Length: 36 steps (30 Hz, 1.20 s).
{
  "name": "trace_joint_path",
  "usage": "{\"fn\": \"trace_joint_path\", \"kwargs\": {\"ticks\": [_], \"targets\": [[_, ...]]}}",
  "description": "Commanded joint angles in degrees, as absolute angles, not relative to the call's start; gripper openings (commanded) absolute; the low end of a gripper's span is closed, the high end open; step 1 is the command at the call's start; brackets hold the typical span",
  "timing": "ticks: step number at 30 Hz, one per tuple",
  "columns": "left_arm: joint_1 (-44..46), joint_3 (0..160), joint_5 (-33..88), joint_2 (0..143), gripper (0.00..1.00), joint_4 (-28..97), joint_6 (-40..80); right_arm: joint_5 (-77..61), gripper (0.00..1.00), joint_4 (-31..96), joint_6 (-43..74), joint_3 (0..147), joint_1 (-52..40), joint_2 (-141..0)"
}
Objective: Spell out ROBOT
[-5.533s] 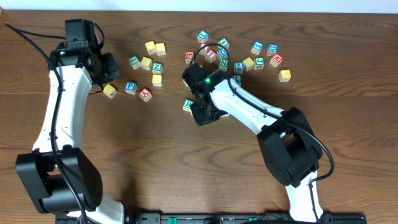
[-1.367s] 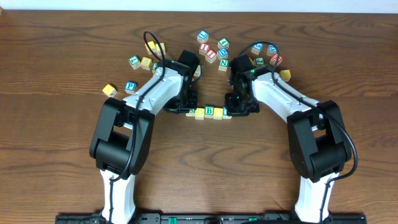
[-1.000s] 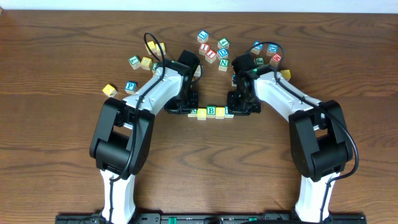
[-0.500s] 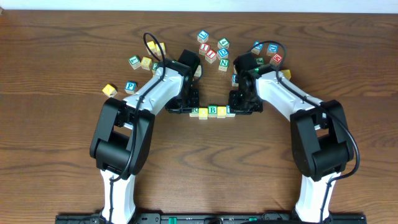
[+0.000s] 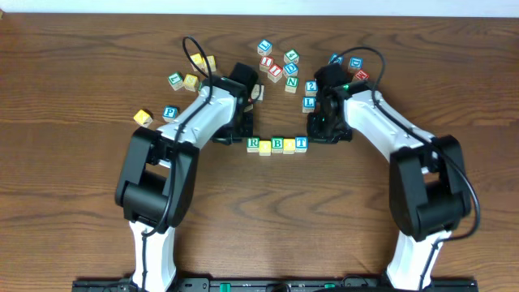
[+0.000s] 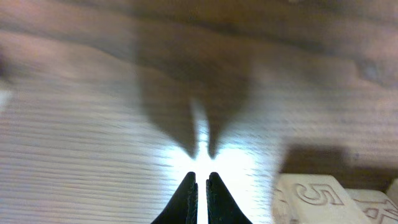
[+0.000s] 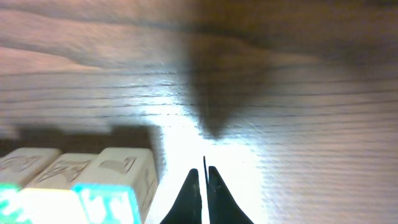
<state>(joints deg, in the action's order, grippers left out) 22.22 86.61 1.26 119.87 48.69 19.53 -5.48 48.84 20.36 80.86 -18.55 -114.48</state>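
Blocks [image 5: 277, 144] are now left in a row on the table [image 5: 73, 211]. The left gripper [image 6: 202, 188] and right gripper [image 7: 203, 180] have been pulled back, pinched closed and empty. ROBOT seems finished.

**Colour key: block row**

L gripper [image 6: 202, 182] & R gripper [image 7: 200, 175]: black. R block [image 5: 253, 143], nearest L gripper: white letter on green. B block [image 5: 278, 144]: white letter on green. T block [image 5: 301, 143], nearest R gripper: white letter on blue. Yellow blocks [image 5: 265, 148] btw. them. Table [image 5: 81, 203]: dark brown, wood-grain streaks.

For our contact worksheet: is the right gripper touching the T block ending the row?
Apart. The right wrist view shows a strip of bare table between the shut right gripper and the T block.
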Motion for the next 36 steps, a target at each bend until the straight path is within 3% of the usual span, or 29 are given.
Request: {"fn": "trace_joint_path", "kwargs": {"ticks": [1,7,18,36], "targets": [[19.40,89.82,-3.09,113.23,0.08,48.49,16.01,-3.70,0.02,48.49,17.98,82.59,-18.44,-108.75],[13.69,89.82,-3.16,101.65,0.08,47.00,13.54,-14.57,0.02,46.48,14.74,82.81,-23.24,-107.02],[3.46,89.80,-3.27,94.00,0.08,47.77,13.58,-9.93,0.01,46.00,19.66,82.74,-39.18,-110.08],[3.29,89.69,-3.03,94.00,0.08,47.92,14.24,-8.05,0.01,44.49,23.77,82.74,-38.06,-117.14]]}}
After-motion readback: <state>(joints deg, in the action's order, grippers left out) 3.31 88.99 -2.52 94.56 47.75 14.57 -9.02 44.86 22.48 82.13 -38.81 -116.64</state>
